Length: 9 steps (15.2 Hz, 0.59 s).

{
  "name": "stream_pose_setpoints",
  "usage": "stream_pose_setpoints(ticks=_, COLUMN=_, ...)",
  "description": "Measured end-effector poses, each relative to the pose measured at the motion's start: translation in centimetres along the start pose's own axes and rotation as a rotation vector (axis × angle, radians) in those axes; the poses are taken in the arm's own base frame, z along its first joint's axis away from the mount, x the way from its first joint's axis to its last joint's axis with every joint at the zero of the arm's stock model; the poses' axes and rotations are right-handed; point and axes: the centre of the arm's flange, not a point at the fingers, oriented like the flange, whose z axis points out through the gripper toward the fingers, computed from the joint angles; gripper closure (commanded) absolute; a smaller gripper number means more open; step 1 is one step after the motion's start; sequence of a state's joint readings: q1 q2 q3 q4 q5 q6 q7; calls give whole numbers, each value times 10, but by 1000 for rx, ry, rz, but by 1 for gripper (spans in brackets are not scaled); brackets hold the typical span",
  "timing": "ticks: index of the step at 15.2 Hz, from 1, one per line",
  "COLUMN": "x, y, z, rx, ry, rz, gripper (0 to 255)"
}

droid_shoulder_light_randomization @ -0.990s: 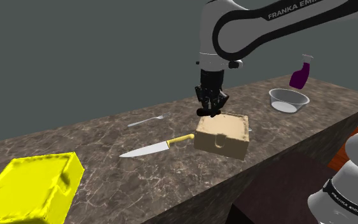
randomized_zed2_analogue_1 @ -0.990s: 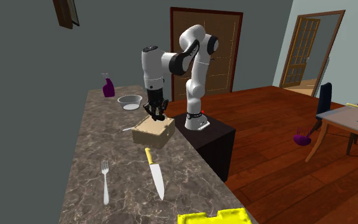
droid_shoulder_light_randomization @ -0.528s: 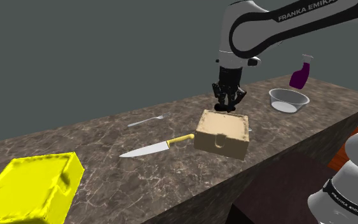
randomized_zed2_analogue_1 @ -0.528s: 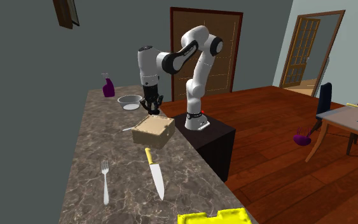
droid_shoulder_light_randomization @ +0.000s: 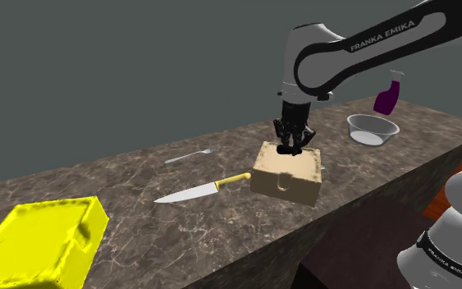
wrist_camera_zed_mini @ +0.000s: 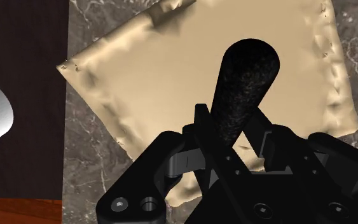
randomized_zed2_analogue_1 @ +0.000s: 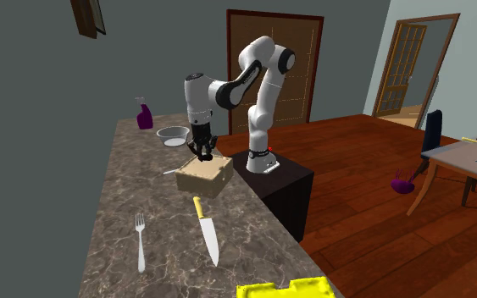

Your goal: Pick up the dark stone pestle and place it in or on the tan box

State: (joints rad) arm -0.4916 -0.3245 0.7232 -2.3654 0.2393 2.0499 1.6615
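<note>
The dark speckled stone pestle (wrist_camera_zed_mini: 244, 79) sticks out from between my fingers, its rounded end hanging over the top of the tan box (wrist_camera_zed_mini: 165, 63). My gripper (wrist_camera_zed_mini: 231, 137) is shut on its lower part. In the shoulder view the gripper (droid_shoulder_light_randomization: 293, 146) hangs just above the far edge of the tan box (droid_shoulder_light_randomization: 286, 179), which stands on the marble counter near its front edge. The second exterior view has the gripper (randomized_zed2_analogue_1: 201, 153) right over the box (randomized_zed2_analogue_1: 204, 177). Whether the pestle touches the box top I cannot tell.
A yellow-handled knife (droid_shoulder_light_randomization: 200, 191) and a fork (droid_shoulder_light_randomization: 189, 153) lie on the counter at the box's left in the shoulder view. A yellow bin (droid_shoulder_light_randomization: 40, 242) sits at the far left. A clear bowl (droid_shoulder_light_randomization: 372, 130) and a purple spray bottle (droid_shoulder_light_randomization: 387, 94) stand at the right.
The gripper with the pestle has moved to the shoulder view's right, from the box's left corner to above its far edge, and has come down closer to the box top.
</note>
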Motion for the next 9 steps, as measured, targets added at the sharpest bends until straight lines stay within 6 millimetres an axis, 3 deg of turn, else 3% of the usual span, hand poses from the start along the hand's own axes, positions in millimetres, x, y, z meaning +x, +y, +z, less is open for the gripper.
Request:
stream_pose_setpoints(ticks=4, x=-1, y=-1, z=19, rx=0, ry=0, rz=0, gripper=255)
stream_pose_setpoints(ticks=9, x=-1, y=-1, z=24, rx=1, ry=0, rz=0, gripper=255)
